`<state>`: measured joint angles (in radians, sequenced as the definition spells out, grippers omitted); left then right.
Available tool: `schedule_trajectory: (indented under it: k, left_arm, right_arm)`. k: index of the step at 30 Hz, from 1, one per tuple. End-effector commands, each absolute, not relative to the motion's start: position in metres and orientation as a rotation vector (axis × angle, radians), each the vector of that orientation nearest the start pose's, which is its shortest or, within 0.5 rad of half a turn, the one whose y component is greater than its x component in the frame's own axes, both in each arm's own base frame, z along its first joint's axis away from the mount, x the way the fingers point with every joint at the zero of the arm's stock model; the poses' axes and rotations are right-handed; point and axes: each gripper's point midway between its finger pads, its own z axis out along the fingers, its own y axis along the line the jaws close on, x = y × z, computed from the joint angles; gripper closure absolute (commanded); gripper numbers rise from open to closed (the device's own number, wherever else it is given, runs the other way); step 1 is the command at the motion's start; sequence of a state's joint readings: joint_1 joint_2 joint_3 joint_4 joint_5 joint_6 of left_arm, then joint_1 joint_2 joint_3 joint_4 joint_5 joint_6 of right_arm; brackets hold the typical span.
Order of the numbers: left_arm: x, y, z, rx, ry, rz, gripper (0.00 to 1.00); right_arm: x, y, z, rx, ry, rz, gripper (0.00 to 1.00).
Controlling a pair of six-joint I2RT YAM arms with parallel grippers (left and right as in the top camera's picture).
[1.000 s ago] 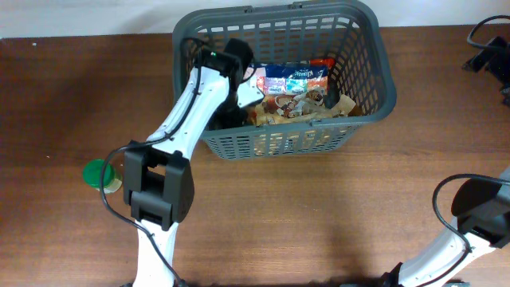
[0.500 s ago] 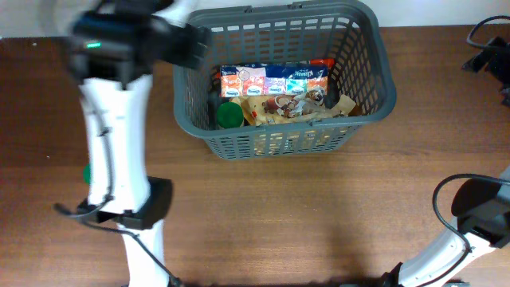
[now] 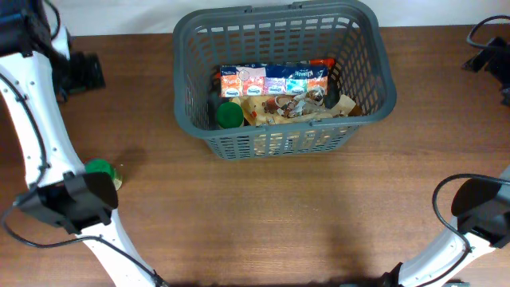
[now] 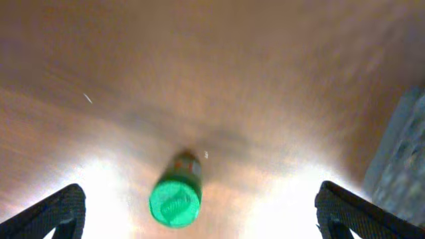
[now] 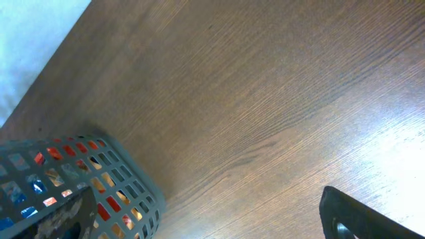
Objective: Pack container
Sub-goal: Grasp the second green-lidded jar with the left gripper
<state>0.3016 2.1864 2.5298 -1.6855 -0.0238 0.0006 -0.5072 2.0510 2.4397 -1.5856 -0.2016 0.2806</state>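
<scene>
Container is found upright at the far middle of the table. Inside, a green-lidded jar is seen at front left, a colourful packet behind it, and crumpled brown wrappers to the right. A second jar stands on the table well left of the container (partly hidden by the left arm). Left gripper is held above that jar, fingers spread wide, nothing gripped. Of the right gripper both dark fingers are shown, wide apart.
</scene>
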Motion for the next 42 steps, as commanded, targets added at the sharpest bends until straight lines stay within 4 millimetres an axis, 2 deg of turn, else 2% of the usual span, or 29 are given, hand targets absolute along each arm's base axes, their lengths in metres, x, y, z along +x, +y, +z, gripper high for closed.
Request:
schedule_trajectory:
  k: [1,4,8,10,11,12,15,16,20,24,34,38,42]
  left_arm:
    - [0.405,0.116,0.211,-0.341,2.976,-0.029,0.08]
    - [0.378,0.115,0.221,-0.33,3.002,0.032,0.08]
    - [0.333,0.12,0.252,-0.339,2.97,0.197,0.08]
    - [0.318,0.12,0.258,-0.338,2.96,0.22,0.07]
    - [0.305,0.121,0.256,-0.345,2.96,0.216,0.04]
    - [0.292,0.124,0.246,-0.378,2.98,0.213,0.03]
    - [0.277,0.136,0.212,-0.458,3.035,0.198,0.03]
    - [0.272,0.14,0.195,-0.497,3.058,0.177,0.03]
    - [0.275,0.149,0.15,-0.573,3.03,0.055,0.03]
    - [0.279,0.157,0.122,-0.602,2.984,-0.005,0.03]
    - [0.291,0.162,0.093,-0.555,2.936,0.015,0.03]
    - [0.298,0.165,0.085,-0.571,2.924,0.011,0.03]
    - [0.299,0.164,0.067,-0.641,2.959,-0.017,0.03]
  right_arm:
    - [0.399,-0.179,0.267,1.002,2.557,0.226,0.01]
    - [0.399,-0.179,0.267,1.002,2.557,0.226,0.01]
    - [0.399,-0.179,0.267,1.002,2.557,0.226,0.01]
    - [0.399,-0.179,0.267,1.002,2.557,0.226,0.01]
    - [0.399,-0.179,0.267,1.002,2.557,0.226,0.01]
    - [0.399,-0.179,0.267,1.002,2.557,0.226,0.01]
    - [0.399,-0.179,0.267,1.002,2.557,0.226,0.01]
    - [0.398,-0.179,0.267,1.002,2.557,0.226,0.01]
    - [0.398,-0.179,0.267,1.002,2.557,0.226,0.01]
    - [0.399,-0.179,0.267,1.003,2.557,0.226,0.01]
    - [0.399,-0.179,0.267,1.003,2.557,0.227,0.01]
    - [0.398,-0.179,0.267,1.003,2.557,0.227,0.01]
    - [0.398,-0.179,0.267,1.003,2.557,0.227,0.01]
